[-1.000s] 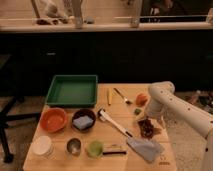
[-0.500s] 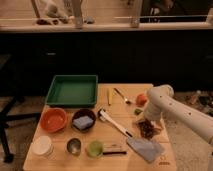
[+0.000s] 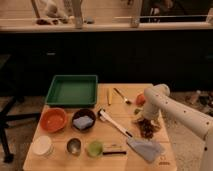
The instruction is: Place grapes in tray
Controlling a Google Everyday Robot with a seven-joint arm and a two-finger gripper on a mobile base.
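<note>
The grapes (image 3: 149, 130), a small dark reddish bunch, lie on the wooden table at the right, near its right edge. My gripper (image 3: 146, 122) hangs from the white arm (image 3: 156, 97) straight down onto the bunch and hides its top. The green tray (image 3: 72, 103) sits at the table's back left, a good way from the grapes, with nothing in it.
An orange bowl (image 3: 53, 119) and a dark bowl (image 3: 83, 120) holding a blue sponge stand in front of the tray. A long-handled spatula (image 3: 120, 127) lies diagonally left of the grapes. An orange fruit (image 3: 140, 99), a spoon (image 3: 121, 95) and small cups (image 3: 74, 146) are also there.
The arm has shifted slightly left and down, bringing the gripper closer onto the grapes. The grapes have stayed in place.
</note>
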